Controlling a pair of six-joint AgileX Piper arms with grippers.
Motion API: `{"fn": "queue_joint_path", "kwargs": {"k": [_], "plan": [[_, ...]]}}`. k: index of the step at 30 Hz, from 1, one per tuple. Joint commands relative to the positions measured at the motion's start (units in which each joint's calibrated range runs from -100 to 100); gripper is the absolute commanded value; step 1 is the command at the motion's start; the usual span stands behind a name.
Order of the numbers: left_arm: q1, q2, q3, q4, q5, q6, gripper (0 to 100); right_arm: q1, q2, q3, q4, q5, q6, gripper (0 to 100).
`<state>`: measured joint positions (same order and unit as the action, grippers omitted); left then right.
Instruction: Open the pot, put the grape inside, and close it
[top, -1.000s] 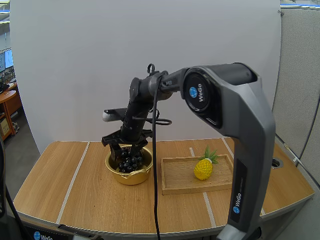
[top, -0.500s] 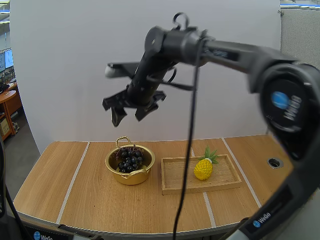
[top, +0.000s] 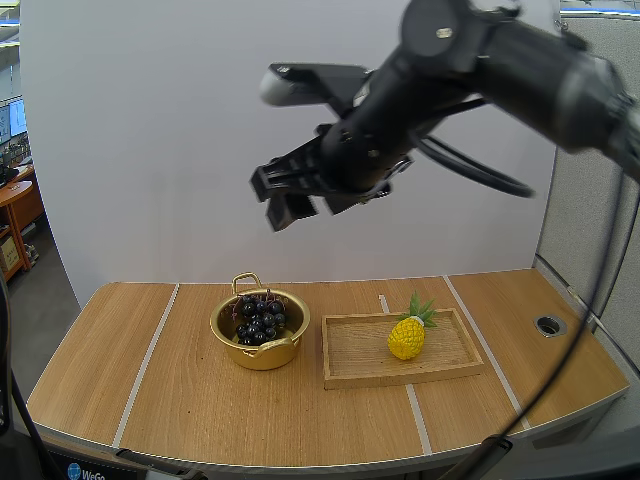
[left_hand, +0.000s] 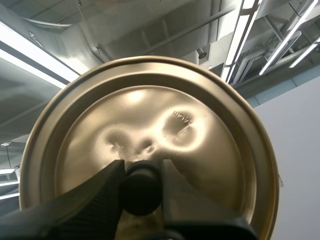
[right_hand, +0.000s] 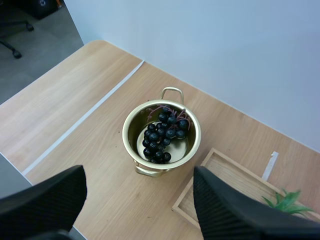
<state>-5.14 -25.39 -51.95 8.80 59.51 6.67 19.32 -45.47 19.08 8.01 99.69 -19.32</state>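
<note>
A gold pot (top: 258, 330) stands open on the wooden table with a bunch of dark grapes (top: 259, 318) inside it. My right gripper (top: 292, 212) hangs high above the pot, open and holding nothing. From the right wrist view, its two black fingers (right_hand: 45, 200) stand wide apart, with the pot (right_hand: 161, 131) and grapes (right_hand: 164, 134) far below between them. In the left wrist view my left gripper (left_hand: 142, 180) is shut on the black knob of the gold lid (left_hand: 150, 110), whose top faces the camera.
A wooden tray (top: 400, 380) lies right of the pot and carries a yellow pineapple (top: 406, 338). The tray's corner (right_hand: 227, 167) and the pineapple's green leaves (right_hand: 287, 202) also show from the right wrist. White tape lines cross the table.
My right gripper has let go of the grapes in the pot, then risen high and swung to the right. The grapes stay in the pot.
</note>
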Motion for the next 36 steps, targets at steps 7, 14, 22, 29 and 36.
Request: {"fn": "queue_joint_path", "kwargs": {"k": [7,14,22,29,36], "plan": [[-0.1,-0.13,-0.34,0.52,-1.49,-0.39,0,-2.06,-17.51,0.84,-4.62,0.31,3.56,4],[-0.1,-0.13,-0.34,0.52,-1.49,-0.39,0,-5.2,-24.7,5.51,-1.62,0.31,3.67,0],[-0.1,-0.13,-0.34,0.52,-1.49,-0.39,0,-7.07,-30.3,10.15,-0.53,0.31,3.67,0],[-0.1,-0.13,-0.34,0.52,-1.49,-0.39,0,-9.12,-33.36,10.99,-0.53,0.31,3.67,0],[-0.1,-0.34,-0.34,0.52,3.42,-0.39,0,-10.71,-35.8,11.73,-0.64,0.31,3.67,0]]}}
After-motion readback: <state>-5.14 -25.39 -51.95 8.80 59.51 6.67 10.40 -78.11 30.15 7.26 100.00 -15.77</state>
